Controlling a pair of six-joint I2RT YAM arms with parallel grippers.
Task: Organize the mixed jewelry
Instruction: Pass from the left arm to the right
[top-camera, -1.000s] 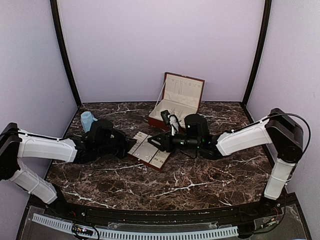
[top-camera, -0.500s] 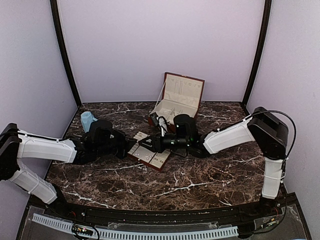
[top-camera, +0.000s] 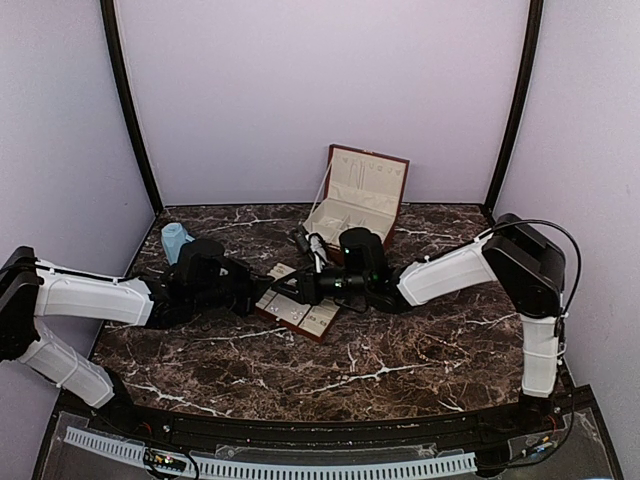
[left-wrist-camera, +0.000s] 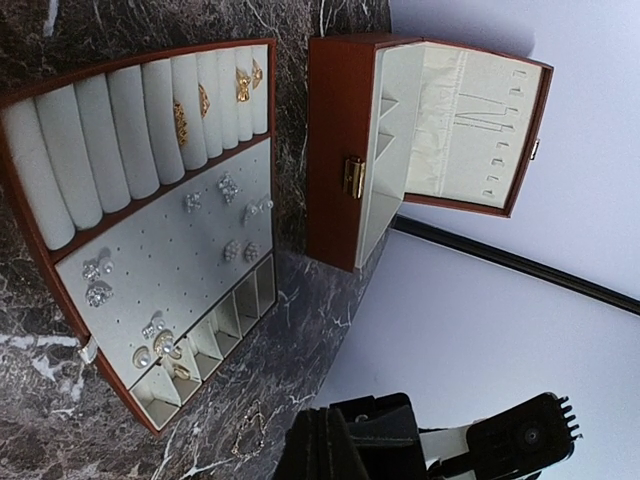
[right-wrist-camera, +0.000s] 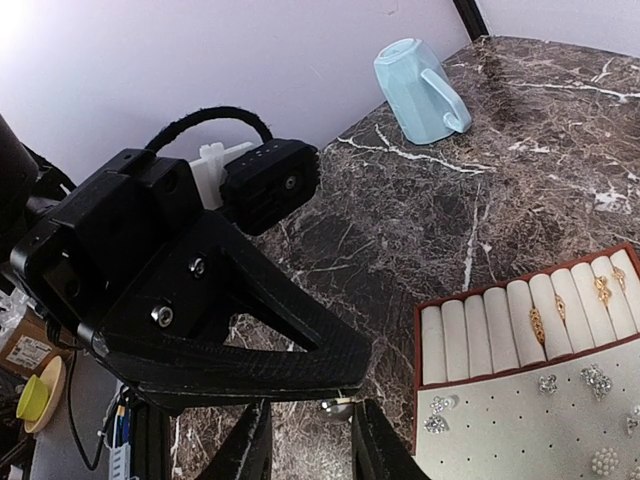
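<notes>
The cream-lined tray (top-camera: 312, 318) lies at the table's middle with several tiny pieces of the mixed jewelry on it: gold rings (left-wrist-camera: 180, 122) in its rolls and sparkly earrings (left-wrist-camera: 228, 187) on the pad, which also show in the right wrist view (right-wrist-camera: 597, 380). A thin gold chain (left-wrist-camera: 250, 432) lies loose on the marble beside the tray. My left gripper (top-camera: 262, 288) is shut at the tray's left edge, with a tiny silver piece (right-wrist-camera: 337, 405) at its tip. My right gripper (top-camera: 283, 288) is open, its fingers (right-wrist-camera: 385, 450) either side of that piece.
The red-brown hinged box (top-camera: 355, 195) stands open behind the tray and also shows in the left wrist view (left-wrist-camera: 335, 150). A blue cup (top-camera: 175, 240) lies at the back left. Both arms stretch low over the marble and meet at the tray.
My right arm has reached left across the tray until its gripper meets the left gripper's tip. The left arm has stayed still.
</notes>
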